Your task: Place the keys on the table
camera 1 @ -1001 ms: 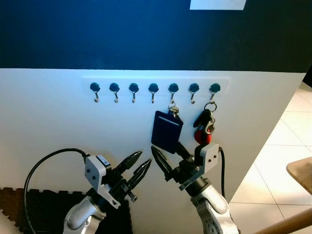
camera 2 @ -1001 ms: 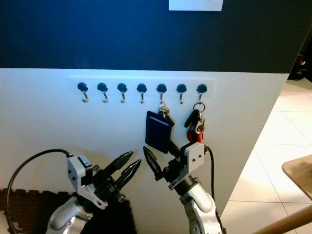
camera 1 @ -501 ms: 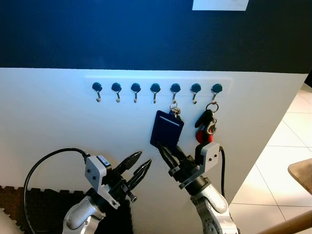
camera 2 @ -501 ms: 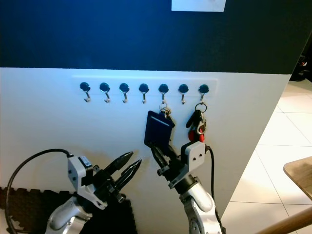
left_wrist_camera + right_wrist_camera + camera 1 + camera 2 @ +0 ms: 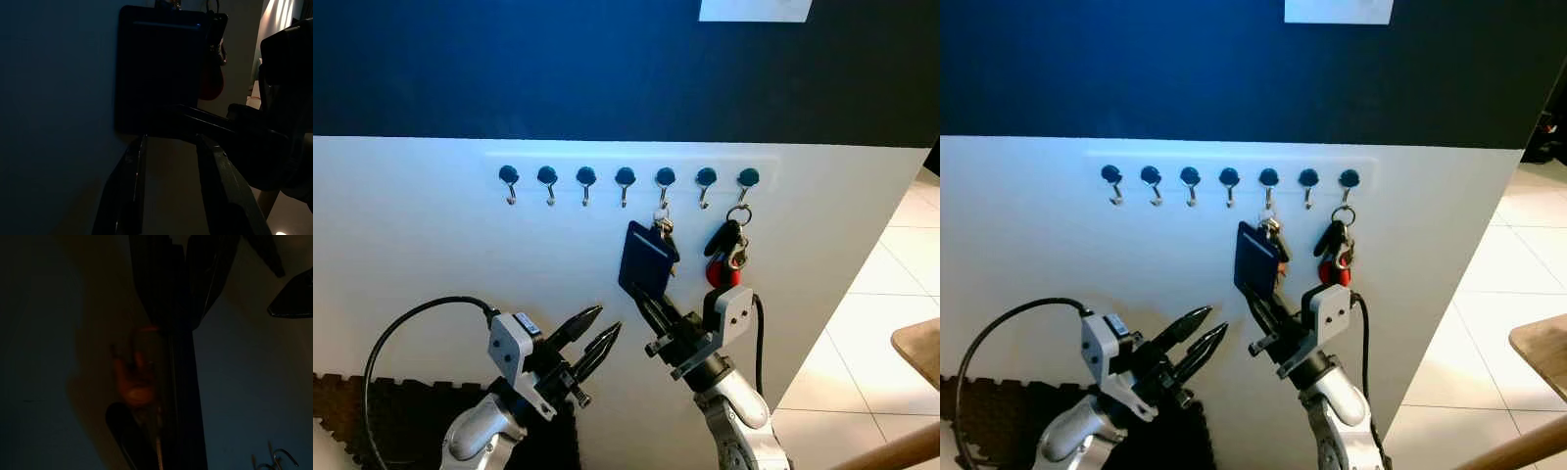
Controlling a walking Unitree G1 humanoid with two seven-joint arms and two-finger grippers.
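Note:
A dark blue key fob (image 5: pixel 644 258) with keys hangs from the fifth hook (image 5: pixel 664 179) of a hook row on the white wall. A red and black key bunch (image 5: pixel 726 257) hangs from the last hook. My right gripper (image 5: pixel 641 293) is shut on the blue fob's lower edge, and the fob stands turned out from the wall. The left wrist view shows the fob (image 5: pixel 156 73) with the right arm's fingers (image 5: pixel 210 128) at its bottom. My left gripper (image 5: pixel 597 331) is open, low and to the left of the fob, holding nothing.
A wooden table corner (image 5: pixel 918 348) and a wooden rail (image 5: pixel 891 450) lie at the right over a tiled floor (image 5: pixel 881 294). A dark foam mat (image 5: pixel 372 421) sits at the lower left. A black cable (image 5: pixel 401 323) loops from my left arm.
My right gripper shut on the blue fob's lower edge. The fob has twisted away from the wall. The left gripper stayed about where it was.

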